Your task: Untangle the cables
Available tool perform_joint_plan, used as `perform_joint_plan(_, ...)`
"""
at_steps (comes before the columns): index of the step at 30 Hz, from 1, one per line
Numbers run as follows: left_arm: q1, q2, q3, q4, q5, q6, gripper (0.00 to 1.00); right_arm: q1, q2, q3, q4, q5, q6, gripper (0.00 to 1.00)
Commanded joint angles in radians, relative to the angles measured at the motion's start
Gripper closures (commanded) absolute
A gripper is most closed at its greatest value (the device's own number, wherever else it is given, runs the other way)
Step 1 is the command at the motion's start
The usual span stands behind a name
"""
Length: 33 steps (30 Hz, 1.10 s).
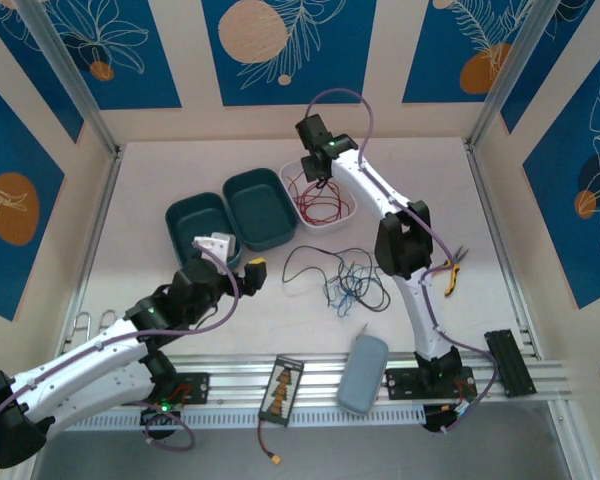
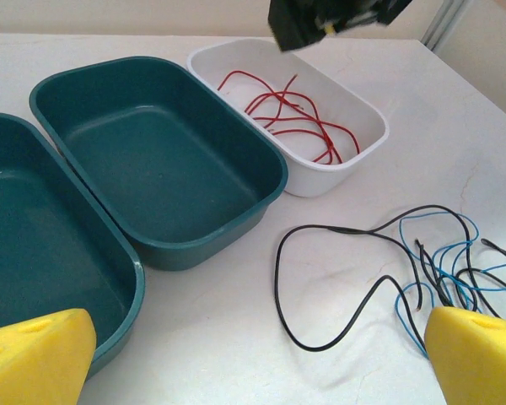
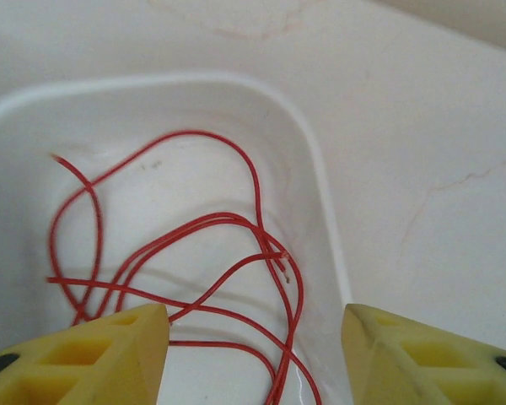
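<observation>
Now right gripper hangs, jaws parted, over red cables in twelve-o'clock white tray; left gripper gapes empty.

No legible text, brand, number or sign. Small dark board on the front rail carries orange markings, too small to read.

Your right arm rises from its base, bends at the elbow and reaches far forward and to the left. The right gripper points down, its yellow fingers parted. Your left arm lies low, angled toward the centre, with the left gripper spread wide.
</observation>
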<state>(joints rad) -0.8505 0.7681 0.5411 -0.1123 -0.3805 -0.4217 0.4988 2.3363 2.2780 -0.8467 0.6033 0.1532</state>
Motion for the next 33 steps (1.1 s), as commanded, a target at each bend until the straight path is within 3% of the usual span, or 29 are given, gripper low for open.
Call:
perform_joint_plan(1, 0.011, -0.009, -0.003, 0.016, 0.015, -0.013, 0.0, 0.012, -0.096, -0.062, 0.031, 0.025, 0.018, 0.4)
perform_joint_plan(15, 0.011, 0.01, -0.001, 0.0, 0.034, -0.028, 0.0, 0.017, -0.515, -0.498, 0.13, -0.009, 0.192, 0.2)
perform_joint_plan(21, 0.011, 0.092, 0.033, -0.013, 0.056, -0.029, 0.0, 0.01, -0.727, -0.748, 0.115, -0.04, 0.32, 0.0)
perform_joint_plan(33, 0.012, 0.455, 0.212, -0.071, 0.216, -0.034, 0.0, -0.098, -1.1, -1.193, 0.083, -0.229, 0.61, 0.01)
